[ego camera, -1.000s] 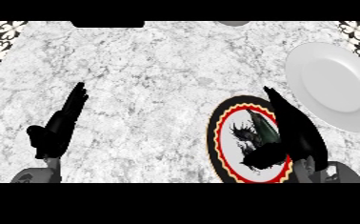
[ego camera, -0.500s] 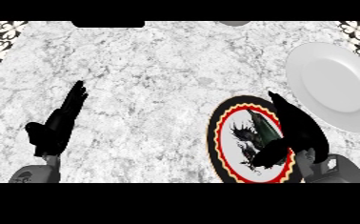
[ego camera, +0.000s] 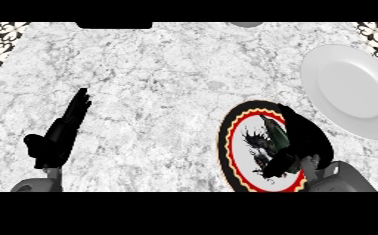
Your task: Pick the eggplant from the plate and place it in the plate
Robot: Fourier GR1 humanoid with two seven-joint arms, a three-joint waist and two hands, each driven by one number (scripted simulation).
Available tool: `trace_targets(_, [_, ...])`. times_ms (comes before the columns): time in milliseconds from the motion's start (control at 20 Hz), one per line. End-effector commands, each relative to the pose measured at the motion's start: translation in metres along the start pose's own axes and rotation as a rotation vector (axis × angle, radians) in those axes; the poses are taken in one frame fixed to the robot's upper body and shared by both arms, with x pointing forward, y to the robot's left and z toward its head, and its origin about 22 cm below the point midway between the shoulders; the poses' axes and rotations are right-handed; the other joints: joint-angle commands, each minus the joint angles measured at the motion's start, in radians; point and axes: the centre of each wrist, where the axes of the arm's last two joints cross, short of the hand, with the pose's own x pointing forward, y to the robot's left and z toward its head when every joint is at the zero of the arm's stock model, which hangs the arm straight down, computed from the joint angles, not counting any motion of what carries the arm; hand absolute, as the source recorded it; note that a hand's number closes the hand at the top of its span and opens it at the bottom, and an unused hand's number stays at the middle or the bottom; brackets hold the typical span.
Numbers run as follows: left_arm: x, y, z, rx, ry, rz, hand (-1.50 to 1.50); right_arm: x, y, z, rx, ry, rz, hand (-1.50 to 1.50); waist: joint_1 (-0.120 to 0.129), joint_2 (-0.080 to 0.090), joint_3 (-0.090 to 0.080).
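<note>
Right hand (ego camera: 303, 144) curled round eggplant (ego camera: 275, 135) (on patterned plate (ego camera: 230, 144))

A kitchen, by what shows: a grey-veined marble counter (ego camera: 170, 89) fills the frame; a plain white plate (ego camera: 347, 90) lies at the right edge; a black plate with red and yellow rim (ego camera: 230, 140) sits at lower right; patterned tile shows in both upper corners.
</note>
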Motion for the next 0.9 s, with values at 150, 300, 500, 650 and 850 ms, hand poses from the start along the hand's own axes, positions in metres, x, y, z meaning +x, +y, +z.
trace_targets(150, [0.008,-0.007,-0.001,0.009,0.002,-0.001,0.00,-0.005,0.008,-0.030,0.019,0.162,0.075,-1.50,0.001,0.001,0.001])
trace_targets(300, [0.021,-0.006,-0.015,0.005,-0.006,0.019,0.00,-0.021,0.006,-0.019,0.018,0.151,0.080,-1.50,-0.007,-0.001,0.000])
trace_targets(500, [0.006,-0.006,-0.002,0.018,0.001,0.006,0.00,-0.008,0.010,-0.031,0.113,0.051,0.066,1.50,-0.002,0.000,0.001])
trace_targets(650, [0.004,0.007,-0.001,0.004,0.002,0.001,0.00,0.002,0.012,-0.042,0.092,0.044,0.082,1.50,0.001,0.001,0.001])
trace_targets(850, [0.010,-0.004,-0.001,0.005,0.020,0.004,0.00,-0.019,0.032,-0.041,0.086,0.006,0.065,1.50,-0.001,0.000,0.001])
